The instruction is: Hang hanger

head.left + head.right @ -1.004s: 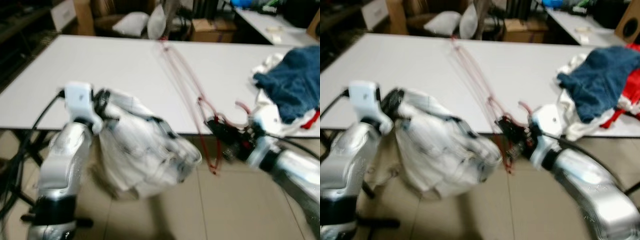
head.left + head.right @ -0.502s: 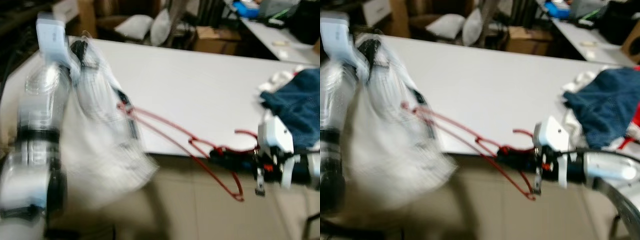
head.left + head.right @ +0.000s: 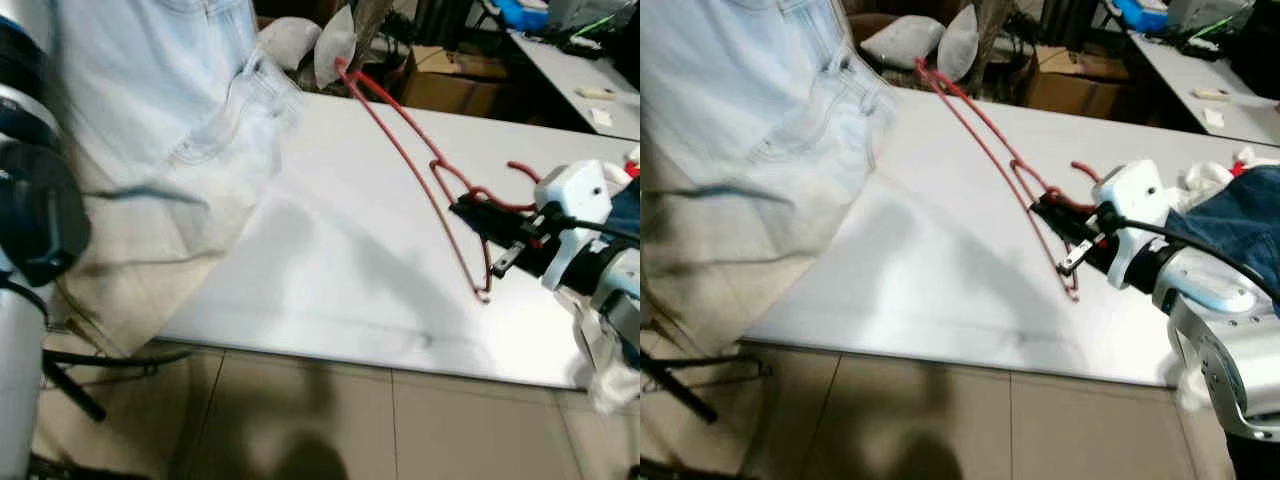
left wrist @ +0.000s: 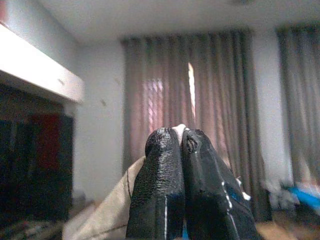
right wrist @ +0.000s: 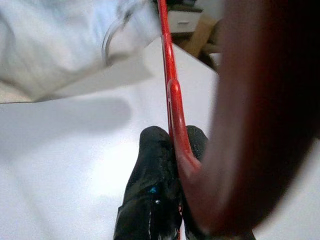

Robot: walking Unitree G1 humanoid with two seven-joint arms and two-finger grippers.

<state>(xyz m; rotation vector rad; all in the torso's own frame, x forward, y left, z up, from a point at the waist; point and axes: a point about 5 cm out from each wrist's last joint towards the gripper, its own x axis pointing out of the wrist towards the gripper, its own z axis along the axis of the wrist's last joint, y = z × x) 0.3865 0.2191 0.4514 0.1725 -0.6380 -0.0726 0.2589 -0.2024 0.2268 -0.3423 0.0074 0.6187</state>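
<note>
Pinching the red hanger (image 3: 420, 170) near its hook, the right gripper (image 3: 478, 213) holds it above the white table (image 3: 330, 270). The left gripper (image 4: 181, 142), fingers pressed together, lifts pale denim (image 3: 170, 90).

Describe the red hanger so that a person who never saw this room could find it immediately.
Look over the big white table. The right gripper is shut on the hanger near its hook, holding it above the tabletop. It is the only thin red wire frame there, unlike the pale jeans hanging at the left.
</note>
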